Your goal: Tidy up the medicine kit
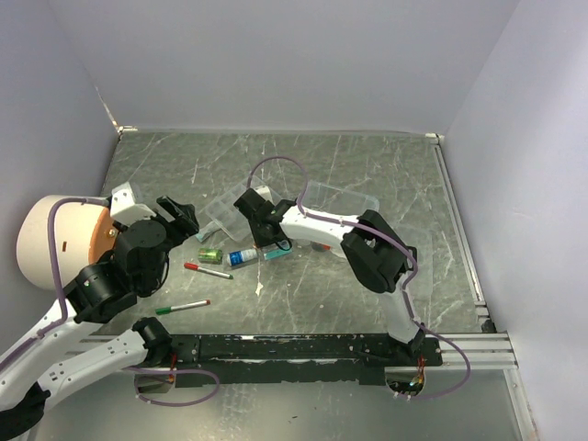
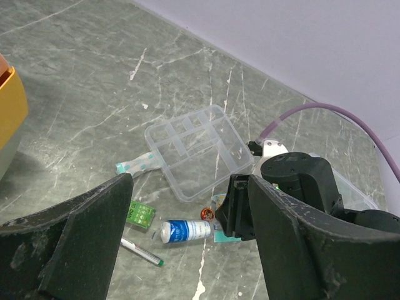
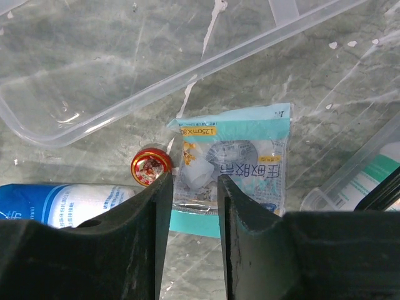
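Note:
The medicine kit lies in two parts: its clear divided tray [image 1: 220, 209] [image 2: 197, 150] and the clear box [image 1: 342, 196] behind my right arm. A teal packet [image 3: 250, 162] holding a white roll lies flat on the table just in front of the tray. My right gripper [image 3: 195, 178] [image 1: 266, 241] is down on it, jaws part open around the roll. Beside it are a small red tin [image 3: 150, 167] and a white-and-blue bottle [image 2: 185, 230] on its side. My left gripper [image 2: 187, 181] hovers open to the left of the bottle with nothing in it.
A green packet [image 2: 140, 214] and a pale strip packet [image 2: 137, 164] lie left of the bottle. A red pen [image 1: 207, 270] and a green pen [image 1: 182, 307] lie nearer the arm bases. The big white cylinder [image 1: 60, 241] stands at the far left.

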You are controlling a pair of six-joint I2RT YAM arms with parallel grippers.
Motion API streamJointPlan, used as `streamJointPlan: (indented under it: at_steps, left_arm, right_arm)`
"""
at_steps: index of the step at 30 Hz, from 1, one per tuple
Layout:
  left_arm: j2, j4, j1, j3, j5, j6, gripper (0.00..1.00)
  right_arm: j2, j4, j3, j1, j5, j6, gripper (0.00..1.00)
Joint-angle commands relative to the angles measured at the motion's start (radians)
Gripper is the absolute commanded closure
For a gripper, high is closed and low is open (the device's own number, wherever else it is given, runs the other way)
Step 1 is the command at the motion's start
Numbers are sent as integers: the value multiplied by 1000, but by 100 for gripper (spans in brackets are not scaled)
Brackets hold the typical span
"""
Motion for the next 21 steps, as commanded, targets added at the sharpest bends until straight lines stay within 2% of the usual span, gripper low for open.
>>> streamJointPlan:
  at_steps: [1, 6, 11, 17, 21]
  left_arm:
    - [-2, 1, 4, 1, 9, 7, 15]
    - [-17, -20, 3, 12, 1, 1, 15]
    - [-50, 5, 3, -3, -1, 16, 15]
    - [-38, -15, 4, 8, -15, 11, 15]
    - [-25, -5, 3, 5, -4, 15, 15]
  right_arm:
    - [34, -23, 11, 2, 51, -7, 63]
    - [37, -24, 7, 4, 93, -22, 63]
    - [32, -24, 24, 4, 131, -55, 74]
    - [39, 39, -11, 4, 90, -98, 58]
    - [53, 41, -5, 6, 104, -113, 58]
